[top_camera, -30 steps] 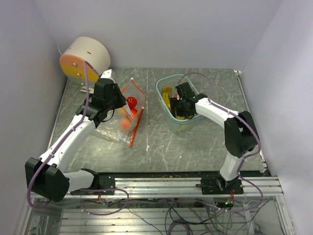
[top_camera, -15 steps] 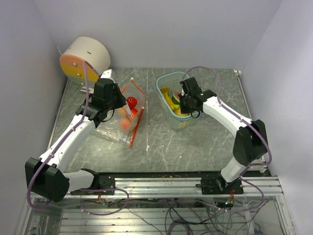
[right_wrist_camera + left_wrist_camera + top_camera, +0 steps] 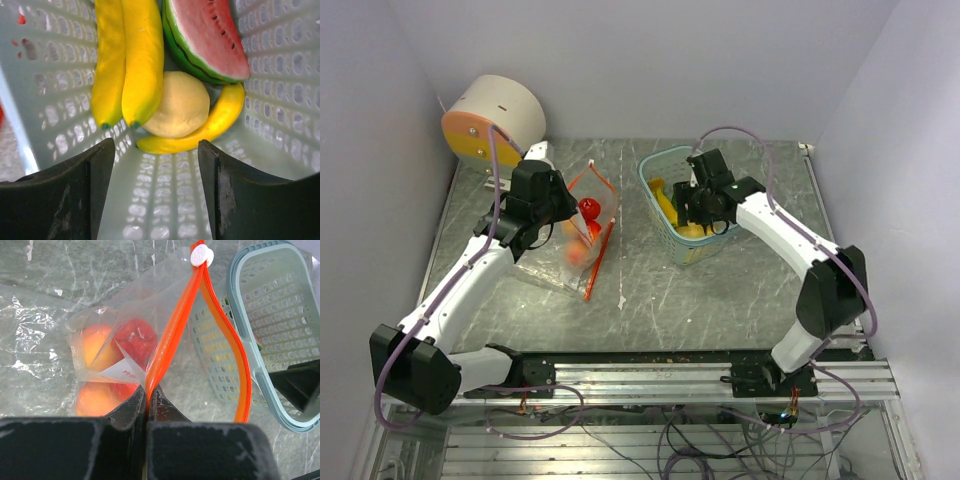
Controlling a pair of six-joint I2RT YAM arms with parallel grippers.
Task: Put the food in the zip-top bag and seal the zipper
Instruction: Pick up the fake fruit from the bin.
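**A:** The left claw, how does it stand?

**B:** The left gripper (image 3: 146,399) is pressed together on the orange zipper strip (image 3: 170,335) of the zip-top bag (image 3: 45,345). Its fingers (image 3: 125,410) pinch one lip at the near end of the strip. The other lip bows away to the right, so the mouth stands open. The white slider (image 3: 201,256) sits at the far end, where both lips meet.

**A:** What is inside the bag?

**B:** Two orange-pink peaches (image 3: 92,351) and two red pieces (image 3: 136,339), touching one another under the clear plastic. The bag lies on the left half of the table (image 3: 650,290), about midway between the near and far edges.

**A:** And the right claw?

**B:** The right gripper (image 3: 156,150) is spread wide and holds nothing. It hangs inside the pale blue basket (image 3: 280,75), above the fruit; I see no contact.

**A:** Which fruit?

**B:** Just past the fingertips lies a small curved banana (image 3: 220,120), with a round yellow piece (image 3: 181,104) touching it. Beyond these are two long bananas (image 3: 130,55) side by side along the left wall, and a watermelon slice (image 3: 207,35) leaning on the round piece.

**A:** What stands in the way?

**B:** The basket is just beside the bag, on its right, closer to the far edge. Its wall stands between the fruit and the bag's mouth. In the far left corner is a white drum with an orange face (image 3: 492,118).
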